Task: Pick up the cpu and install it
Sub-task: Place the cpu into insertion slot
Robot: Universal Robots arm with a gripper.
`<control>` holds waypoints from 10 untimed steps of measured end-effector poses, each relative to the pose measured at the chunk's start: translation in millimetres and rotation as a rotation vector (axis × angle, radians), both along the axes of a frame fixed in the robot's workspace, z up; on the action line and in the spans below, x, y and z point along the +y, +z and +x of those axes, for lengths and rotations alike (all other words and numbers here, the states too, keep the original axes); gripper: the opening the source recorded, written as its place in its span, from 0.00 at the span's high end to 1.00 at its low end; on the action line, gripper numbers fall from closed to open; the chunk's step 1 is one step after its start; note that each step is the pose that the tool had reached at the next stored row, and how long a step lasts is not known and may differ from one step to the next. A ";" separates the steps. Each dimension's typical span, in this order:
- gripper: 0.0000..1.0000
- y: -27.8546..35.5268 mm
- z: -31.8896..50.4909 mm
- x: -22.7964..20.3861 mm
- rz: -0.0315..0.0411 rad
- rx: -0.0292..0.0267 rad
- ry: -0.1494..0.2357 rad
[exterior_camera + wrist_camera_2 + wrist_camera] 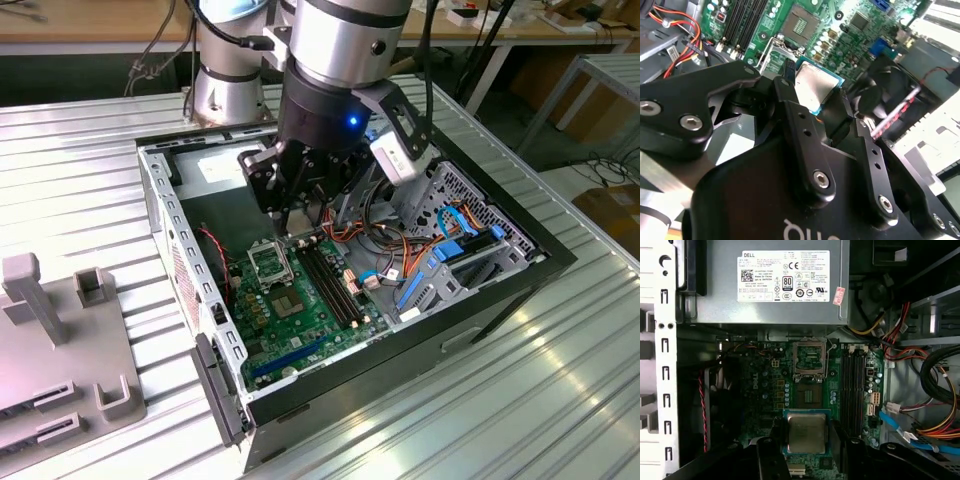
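Observation:
The cpu [806, 431], a small square chip with a silver-grey top and a greenish rim, is held above the green motherboard [772, 390]. My gripper [806, 440] is shut on it, with a black finger on either side. The second wrist view shows the cpu [812, 82] tilted between the fingertips of the gripper [815, 97]. The silver-grey socket frame [810, 357] stands open on the board, a little away from the held chip. In the exterior view the gripper [300, 225] hangs inside the open computer case, just above the socket frame [270, 262].
A grey power supply [770, 280] fills the case end beyond the socket. Memory slots [854, 375] run beside the socket, and the open frame sits near it. Orange and red cables [385, 235] and blue drive parts [445, 260] crowd the exterior view's right. Grey fixtures [60, 340] stand outside the case.

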State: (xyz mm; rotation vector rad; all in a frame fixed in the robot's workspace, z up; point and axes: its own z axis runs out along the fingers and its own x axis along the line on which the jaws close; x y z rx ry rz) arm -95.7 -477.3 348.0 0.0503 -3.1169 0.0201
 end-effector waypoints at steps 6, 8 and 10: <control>0.53 -11.2 5.8 0.0 0.0000 0.0000 0.000; 0.53 -16.5 5.8 0.0 0.0000 0.0000 0.000; 0.53 -20.1 5.8 -0.2 0.0000 0.0001 0.000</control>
